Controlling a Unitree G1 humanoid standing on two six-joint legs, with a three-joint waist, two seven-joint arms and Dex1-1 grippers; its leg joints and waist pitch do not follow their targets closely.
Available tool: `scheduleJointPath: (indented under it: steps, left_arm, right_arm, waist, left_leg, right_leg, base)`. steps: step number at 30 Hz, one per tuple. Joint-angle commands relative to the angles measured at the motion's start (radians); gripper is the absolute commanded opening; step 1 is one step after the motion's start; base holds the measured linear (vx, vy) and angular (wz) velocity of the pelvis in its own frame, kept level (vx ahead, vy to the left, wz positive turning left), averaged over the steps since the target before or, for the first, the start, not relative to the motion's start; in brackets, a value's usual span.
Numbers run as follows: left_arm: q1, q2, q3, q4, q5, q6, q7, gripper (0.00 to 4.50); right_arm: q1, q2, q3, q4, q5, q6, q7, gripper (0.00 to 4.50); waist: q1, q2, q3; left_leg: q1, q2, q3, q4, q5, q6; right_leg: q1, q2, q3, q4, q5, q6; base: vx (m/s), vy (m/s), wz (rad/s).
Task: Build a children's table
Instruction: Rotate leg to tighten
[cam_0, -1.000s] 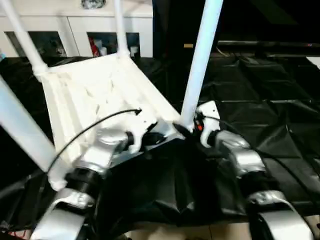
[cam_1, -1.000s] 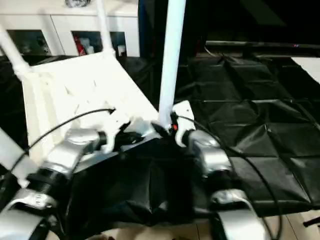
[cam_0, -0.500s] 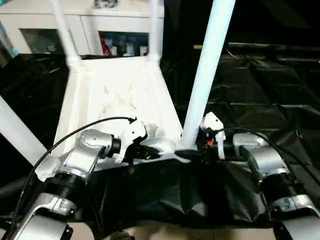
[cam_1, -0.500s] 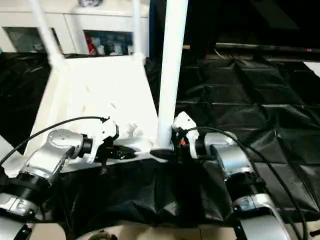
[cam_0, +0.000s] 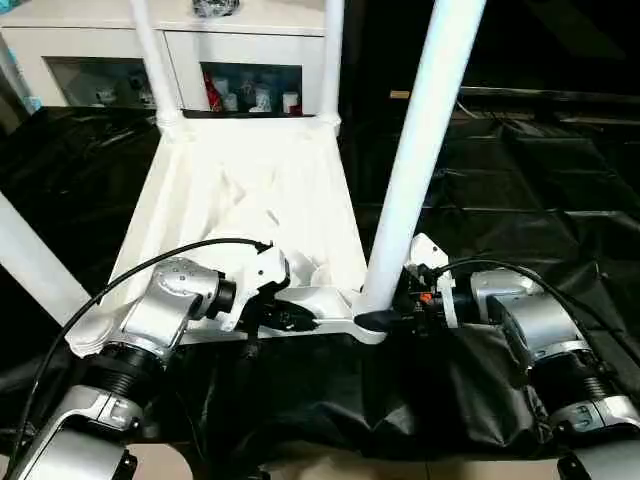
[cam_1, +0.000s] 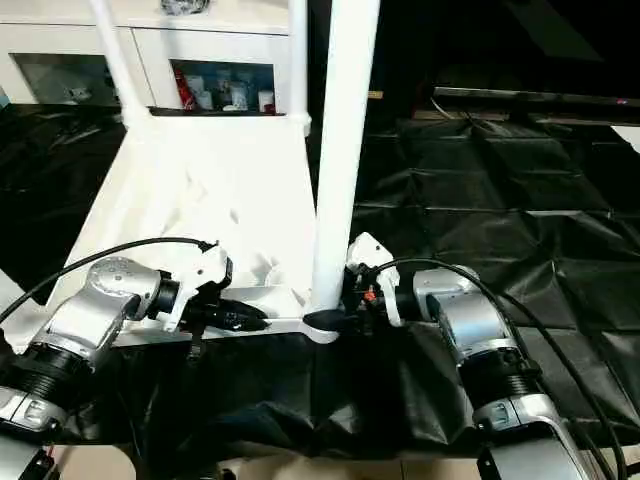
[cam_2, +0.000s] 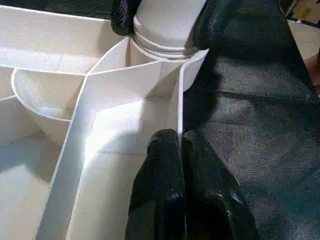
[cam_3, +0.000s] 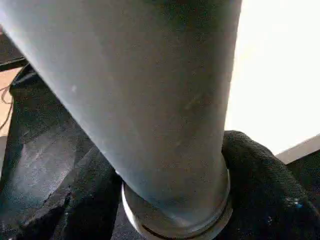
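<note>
Upside down on black sheeting lies the table top (cam_0: 250, 190). At 5 o'clock, left end effector (cam_2: 181, 145) is pressed together on its rim; right end effector (cam_2: 160, 22) pinches near leg (cam_0: 420, 160); turn it to screw it in.

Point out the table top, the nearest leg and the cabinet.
table top (cam_0: 250, 180), left eye view, ribbed underside
nearest leg (cam_0: 420, 170), left eye view, middle of the tube
cabinet (cam_0: 190, 40), left eye view, white door frame
</note>
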Motion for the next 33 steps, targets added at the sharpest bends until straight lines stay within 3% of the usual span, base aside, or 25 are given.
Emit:
scheduleJointPath:
  steps: [1, 3, 4, 8, 9, 11, 15, 18, 19, 27, 33]
  left_arm:
    - [-0.044, -0.082, 0.018, -0.035, -0.038, -0.015, 0.091, 0.00]
    - [-0.052, -0.096, 0.028, -0.025, -0.033, -0.008, 0.129, 0.00]
    - [-0.068, -0.117, 0.042, -0.004, -0.020, 0.001, 0.192, 0.00]
    - [-0.093, -0.152, 0.055, 0.027, 0.003, 0.012, 0.289, 0.00]
    - [-0.104, -0.171, 0.060, 0.041, 0.010, 0.015, 0.333, 0.00]
    - [-0.117, -0.207, 0.067, 0.059, 0.022, 0.026, 0.408, 0.00]
    - [-0.111, -0.267, 0.056, 0.043, 0.034, 0.050, 0.468, 0.00]
    - [-0.101, -0.272, 0.044, 0.028, 0.034, 0.055, 0.452, 0.00]
    - [-0.093, -0.269, 0.036, 0.018, 0.033, 0.060, 0.442, 0.00]
    - [-0.065, -0.204, 0.024, -0.027, 0.007, 0.047, 0.334, 0.00]
    - [-0.035, -0.145, 0.010, -0.074, -0.027, 0.029, 0.198, 0.00]
  right_arm:
    - [0.013, 0.093, 0.059, 0.018, -0.003, -0.041, -0.054, 2.66]
    - [0.004, 0.122, 0.035, 0.059, -0.013, -0.068, -0.131, 2.62]
    - [-0.015, 0.168, -0.004, 0.125, -0.028, -0.096, -0.262, 2.60]
    - [-0.045, 0.239, -0.068, 0.206, -0.025, -0.097, -0.450, 2.56]
    - [-0.056, 0.264, -0.089, 0.231, -0.024, -0.098, -0.518, 2.56]
    - [-0.066, 0.299, -0.103, 0.257, -0.037, -0.102, -0.606, 2.56]
    - [-0.081, 0.357, -0.109, 0.305, -0.069, -0.148, -0.719, 2.56]
    - [-0.078, 0.372, -0.100, 0.299, -0.065, -0.158, -0.692, 2.56]
    - [-0.075, 0.385, -0.099, 0.290, -0.046, -0.161, -0.649, 3.09]
    - [-0.051, 0.315, -0.033, 0.207, -0.006, -0.151, -0.407, 3.77]
    - [-0.026, 0.218, 0.017, 0.129, 0.012, -0.122, -0.201, 3.77]
  waist:
    - [-0.005, 0.000, -0.063]
    - [-0.013, -0.001, -0.061]
    - [-0.015, -0.006, -0.060]
    - [-0.038, -0.006, -0.057]
    - [-0.041, -0.007, -0.057]
    - [-0.043, -0.005, -0.059]
    - [-0.044, -0.005, -0.063]
    - [-0.042, -0.003, -0.065]
    - [-0.041, -0.005, -0.066]
    - [-0.042, -0.007, -0.064]
    - [-0.038, -0.004, -0.064]
  left_leg:
    - [0.012, 0.020, 0.003, -0.069, -0.265, 0.014]
    - [0.013, 0.018, 0.002, -0.071, -0.288, 0.002]
    - [0.013, 0.018, 0.001, -0.071, -0.294, -0.001]
    - [0.013, 0.013, -0.006, -0.075, -0.332, -0.023]
    - [0.010, 0.013, -0.007, -0.076, -0.321, -0.019]
    - [0.015, 0.013, -0.004, -0.072, -0.323, -0.013]
    - [0.007, 0.014, -0.001, -0.072, -0.263, -0.003]
    - [0.005, 0.013, 0.000, -0.070, -0.246, 0.011]
    - [0.005, 0.012, 0.001, -0.068, -0.237, 0.017]
    - [0.005, 0.015, 0.000, -0.070, -0.255, 0.032]
    - [0.006, 0.018, 0.004, -0.066, -0.226, 0.049]
  right_leg:
    - [0.047, -0.044, 0.037, -0.074, -0.235, -0.216]
    - [0.043, -0.047, 0.037, -0.081, -0.304, -0.197]
    - [0.043, -0.049, 0.036, -0.084, -0.326, -0.191]
    - [0.039, -0.050, 0.033, -0.095, -0.446, -0.148]
    - [0.042, -0.049, 0.033, -0.095, -0.443, -0.141]
    - [0.036, -0.047, 0.035, -0.098, -0.428, -0.141]
    - [0.042, -0.044, 0.036, -0.085, -0.300, -0.171]
    - [0.046, -0.041, 0.036, -0.079, -0.243, -0.184]
    - [0.047, -0.041, 0.037, -0.077, -0.220, -0.191]
    - [0.051, -0.043, 0.036, -0.078, -0.237, -0.196]
    - [0.050, -0.040, 0.037, -0.071, -0.171, -0.224]
  base:
    - [0.000, 0.000, 0.00]
    - [0.000, 0.000, 0.00]
    - [0.000, 0.000, 0.00]
    - [0.000, 0.000, 0.00]
    - [0.000, 0.000, 0.00]
    - [0.000, 0.000, 0.00]
    - [0.000, 0.000, 0.00]
    - [0.000, 0.000, 0.00]
    - [0.000, 0.000, 0.00]
    - [0.000, 0.000, 0.00]
    - [0.000, 0.000, 0.00]
